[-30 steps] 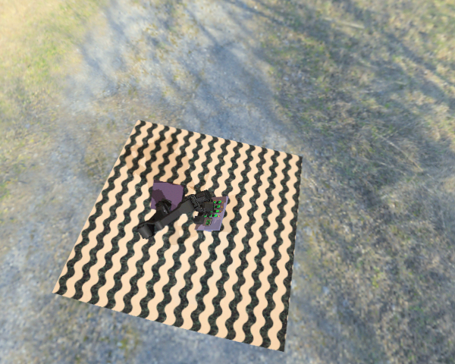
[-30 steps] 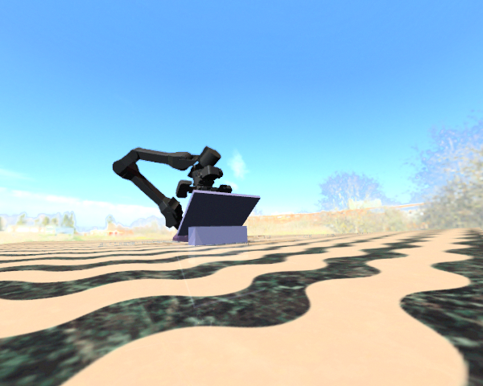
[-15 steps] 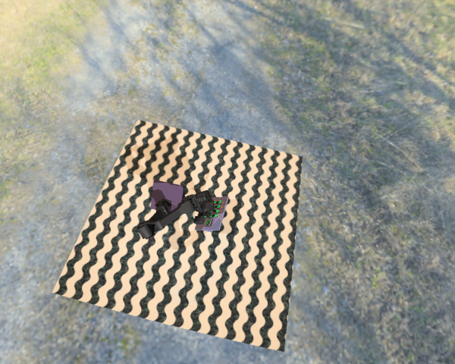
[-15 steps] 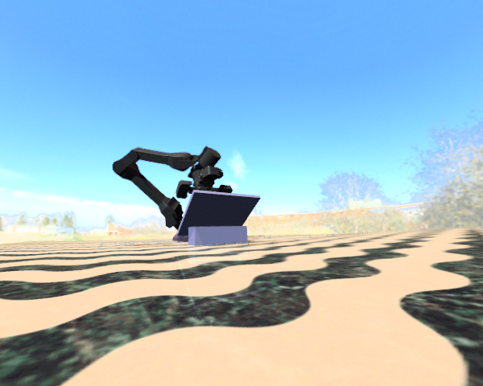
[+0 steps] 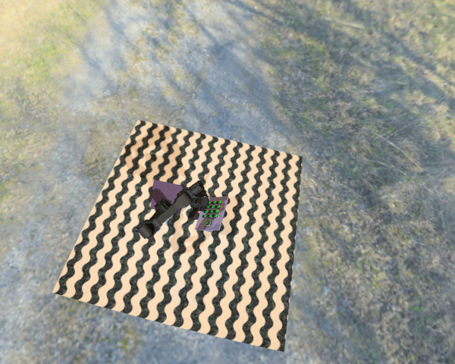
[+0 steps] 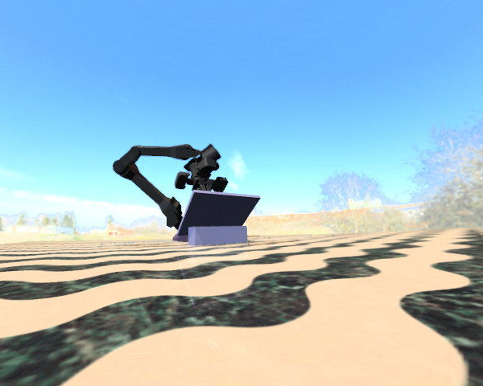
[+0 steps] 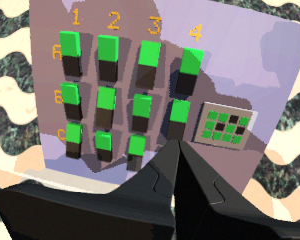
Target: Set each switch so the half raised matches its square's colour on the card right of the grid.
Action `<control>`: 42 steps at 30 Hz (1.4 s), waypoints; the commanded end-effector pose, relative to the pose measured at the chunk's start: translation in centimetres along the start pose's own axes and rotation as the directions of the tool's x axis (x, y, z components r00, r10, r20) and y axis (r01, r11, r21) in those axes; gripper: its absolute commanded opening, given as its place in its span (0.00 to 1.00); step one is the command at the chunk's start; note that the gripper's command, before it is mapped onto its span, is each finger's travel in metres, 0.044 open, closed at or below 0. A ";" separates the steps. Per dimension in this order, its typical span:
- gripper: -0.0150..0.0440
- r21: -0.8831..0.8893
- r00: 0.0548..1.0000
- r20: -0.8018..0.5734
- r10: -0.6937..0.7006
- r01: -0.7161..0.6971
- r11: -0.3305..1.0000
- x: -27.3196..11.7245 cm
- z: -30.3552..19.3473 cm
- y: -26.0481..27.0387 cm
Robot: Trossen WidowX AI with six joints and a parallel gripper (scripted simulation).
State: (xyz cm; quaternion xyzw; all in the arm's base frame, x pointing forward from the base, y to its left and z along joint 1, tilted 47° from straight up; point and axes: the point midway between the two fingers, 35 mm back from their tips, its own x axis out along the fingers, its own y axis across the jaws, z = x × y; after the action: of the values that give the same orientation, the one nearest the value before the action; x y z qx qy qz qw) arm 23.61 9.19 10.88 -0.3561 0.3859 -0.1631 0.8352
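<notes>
Wavy black-and-peach striped mat (image 5: 204, 274) on grassy ground (image 5: 357, 98); blue sky (image 6: 274, 62), hazy trees (image 6: 458, 195).

- Gripper (image 7: 174, 148), fingers pressed together, tips at six o'clock of the B4 switch (image 7: 178, 119).
- Card (image 7: 225, 127) at three o'clock of that switch, on the lilac panel (image 7: 257, 54).

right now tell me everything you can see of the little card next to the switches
The small card is a flat pale grey-framed rectangle lying on the lilac panel, just right of switch B4 in the wrist view. It holds a grid of small squares, mostly green with a few dark ones; the exact pattern is hard to read. Nothing touches it; the shut gripper tips sit to its lower left.
</notes>
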 end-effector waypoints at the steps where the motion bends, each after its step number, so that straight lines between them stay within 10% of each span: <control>1: 0.25 0.005 1.000 0.012 -0.009 0.009 1.000 -1.3 0.1 -0.3; 13: 0.25 0.007 1.000 0.011 -0.003 0.003 1.000 -1.2 -5.6 8.9; 42: 0.25 0.010 0.999 0.040 -0.007 0.006 1.000 4.4 -5.7 8.9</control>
State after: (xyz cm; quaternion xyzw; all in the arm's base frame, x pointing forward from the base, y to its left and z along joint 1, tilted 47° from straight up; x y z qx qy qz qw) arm 21.80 10.59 -0.25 -0.3530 0.3694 -0.1603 0.8445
